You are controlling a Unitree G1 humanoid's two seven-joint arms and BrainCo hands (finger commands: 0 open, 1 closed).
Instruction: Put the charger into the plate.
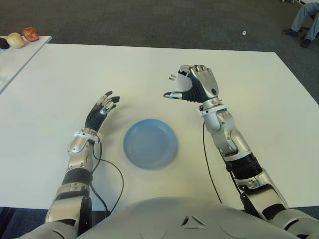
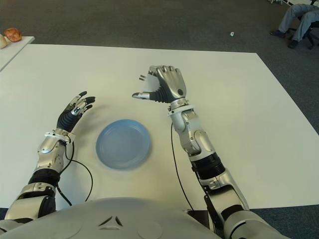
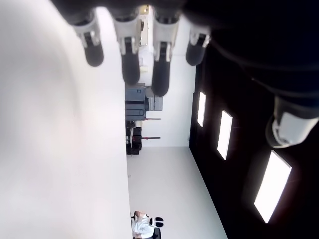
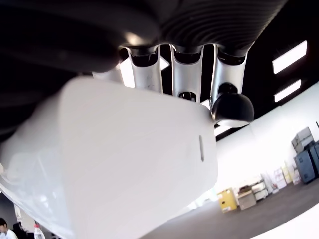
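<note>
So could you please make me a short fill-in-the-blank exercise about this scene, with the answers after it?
1. The charger is held in the robot's ____ hand.
2. The plate is ____ in colour.
3. The plate holds ____ at this moment.
4. The left hand holds nothing, and its fingers are ____.

Missing words: right; blue; nothing; open
</note>
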